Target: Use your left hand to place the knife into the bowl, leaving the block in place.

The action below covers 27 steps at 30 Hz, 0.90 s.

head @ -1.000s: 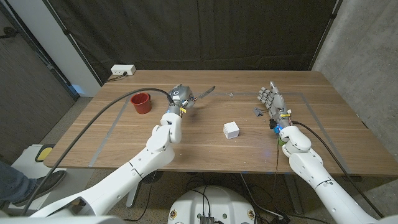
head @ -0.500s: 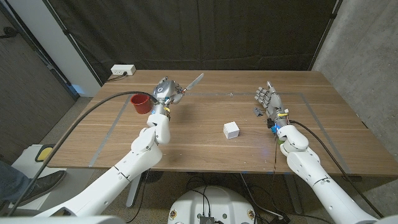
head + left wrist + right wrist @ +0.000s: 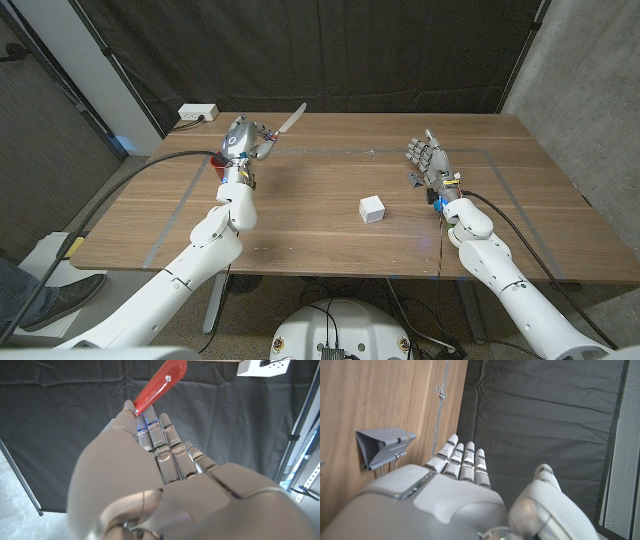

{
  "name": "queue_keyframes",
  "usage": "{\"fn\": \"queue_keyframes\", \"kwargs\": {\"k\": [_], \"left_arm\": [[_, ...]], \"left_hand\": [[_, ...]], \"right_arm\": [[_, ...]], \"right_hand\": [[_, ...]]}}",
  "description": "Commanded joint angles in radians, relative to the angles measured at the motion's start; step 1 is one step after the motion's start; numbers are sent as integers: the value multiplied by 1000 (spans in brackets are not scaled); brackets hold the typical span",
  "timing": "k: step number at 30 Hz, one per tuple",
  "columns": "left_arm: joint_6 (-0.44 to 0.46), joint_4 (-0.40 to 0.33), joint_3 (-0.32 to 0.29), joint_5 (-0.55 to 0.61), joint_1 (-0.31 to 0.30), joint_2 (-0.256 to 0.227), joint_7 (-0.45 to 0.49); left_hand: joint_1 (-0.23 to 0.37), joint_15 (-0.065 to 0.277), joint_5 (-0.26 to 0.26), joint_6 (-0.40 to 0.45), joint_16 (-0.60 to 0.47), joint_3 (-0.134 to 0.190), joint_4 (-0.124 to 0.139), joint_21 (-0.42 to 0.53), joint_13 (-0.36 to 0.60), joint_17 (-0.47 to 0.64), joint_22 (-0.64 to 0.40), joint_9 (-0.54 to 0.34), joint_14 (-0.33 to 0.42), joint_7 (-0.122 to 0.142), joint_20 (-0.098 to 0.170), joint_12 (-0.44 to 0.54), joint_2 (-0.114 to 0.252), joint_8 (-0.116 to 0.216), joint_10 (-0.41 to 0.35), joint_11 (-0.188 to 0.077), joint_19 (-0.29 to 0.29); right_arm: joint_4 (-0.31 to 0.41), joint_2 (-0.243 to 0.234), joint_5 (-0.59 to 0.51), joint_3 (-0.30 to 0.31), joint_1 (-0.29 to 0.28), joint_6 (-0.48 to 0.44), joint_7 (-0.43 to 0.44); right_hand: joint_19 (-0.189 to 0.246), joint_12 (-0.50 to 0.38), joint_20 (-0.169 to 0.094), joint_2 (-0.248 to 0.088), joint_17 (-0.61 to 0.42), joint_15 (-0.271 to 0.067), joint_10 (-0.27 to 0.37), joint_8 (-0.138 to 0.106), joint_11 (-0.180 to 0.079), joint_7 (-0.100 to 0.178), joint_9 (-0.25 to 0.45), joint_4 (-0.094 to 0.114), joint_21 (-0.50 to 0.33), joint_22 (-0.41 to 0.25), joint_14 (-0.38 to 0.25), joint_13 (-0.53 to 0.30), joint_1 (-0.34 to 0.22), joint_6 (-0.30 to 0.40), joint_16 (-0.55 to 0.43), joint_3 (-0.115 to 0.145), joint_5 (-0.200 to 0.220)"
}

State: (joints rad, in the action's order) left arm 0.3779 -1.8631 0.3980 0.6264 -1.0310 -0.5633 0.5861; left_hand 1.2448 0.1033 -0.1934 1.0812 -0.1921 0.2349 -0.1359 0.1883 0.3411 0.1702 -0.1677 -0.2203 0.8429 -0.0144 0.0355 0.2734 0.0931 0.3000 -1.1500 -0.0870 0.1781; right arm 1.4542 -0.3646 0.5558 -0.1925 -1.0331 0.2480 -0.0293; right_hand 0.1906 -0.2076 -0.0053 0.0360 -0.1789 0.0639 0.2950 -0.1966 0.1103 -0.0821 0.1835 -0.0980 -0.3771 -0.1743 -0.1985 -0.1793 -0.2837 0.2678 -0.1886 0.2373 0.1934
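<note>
My left hand [image 3: 243, 141] grips the knife and hovers at the table's far left, right over the red bowl [image 3: 216, 160], which it mostly hides. The silver blade [image 3: 291, 118] sticks out up and to the right of the hand. In the left wrist view the knife's red handle [image 3: 159, 382] pokes out past the fingers [image 3: 165, 440]. The white block [image 3: 372, 209] stands on the table near the middle, apart from both hands. My right hand [image 3: 428, 160] waits at the right with its fingers apart, holding nothing.
A grey binder clip [image 3: 413, 179] lies on the table beside my right hand; the right wrist view has this clip [image 3: 382, 445] close to the fingers. A white power strip [image 3: 198, 114] sits at the far left corner. Black curtains hang behind the table.
My left hand has carried the knife leftward and farther back, from just right of the red bowl to over it. The block has stayed put; the right hand has barely shifted.
</note>
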Motion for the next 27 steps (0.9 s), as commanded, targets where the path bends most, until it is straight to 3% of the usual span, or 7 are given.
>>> {"fn": "queue_keyframes", "kwargs": {"k": [1,15,27], "left_arm": [[-53,92,-46,-19,22,-14,87],[-110,154,-88,-82,15,-34,128],[-317,431,-62,-136,123,16,294]], "left_hand": [[5,87,-3,22,3,18,25,1,6,4,-3,-2,-2,-10,61,1,19,5,-72,-73,-6],[2,93,-3,20,5,20,28,1,16,4,-3,2,-9,-3,60,-2,15,5,-72,-78,-7],[-6,91,-4,19,8,21,34,3,23,5,-3,4,-25,6,50,-11,13,7,-64,-86,-3]], "right_arm": [[-18,4,2,-7,17,-6,-14],[-21,7,-2,-17,29,-27,-11],[-22,9,-16,-36,46,-57,-3]], "right_hand": [[5,-2,2,-6,-3,4,7,2,0,0,5,-5,4,-6,-7,-4,-3,9,0,1,1],[7,-1,2,-7,-3,4,6,2,-2,0,5,-5,7,-6,-7,-4,-2,9,0,0,1],[7,-1,3,-8,-3,5,6,3,-3,0,5,-6,10,-6,-7,-4,-2,9,0,0,1]]}}
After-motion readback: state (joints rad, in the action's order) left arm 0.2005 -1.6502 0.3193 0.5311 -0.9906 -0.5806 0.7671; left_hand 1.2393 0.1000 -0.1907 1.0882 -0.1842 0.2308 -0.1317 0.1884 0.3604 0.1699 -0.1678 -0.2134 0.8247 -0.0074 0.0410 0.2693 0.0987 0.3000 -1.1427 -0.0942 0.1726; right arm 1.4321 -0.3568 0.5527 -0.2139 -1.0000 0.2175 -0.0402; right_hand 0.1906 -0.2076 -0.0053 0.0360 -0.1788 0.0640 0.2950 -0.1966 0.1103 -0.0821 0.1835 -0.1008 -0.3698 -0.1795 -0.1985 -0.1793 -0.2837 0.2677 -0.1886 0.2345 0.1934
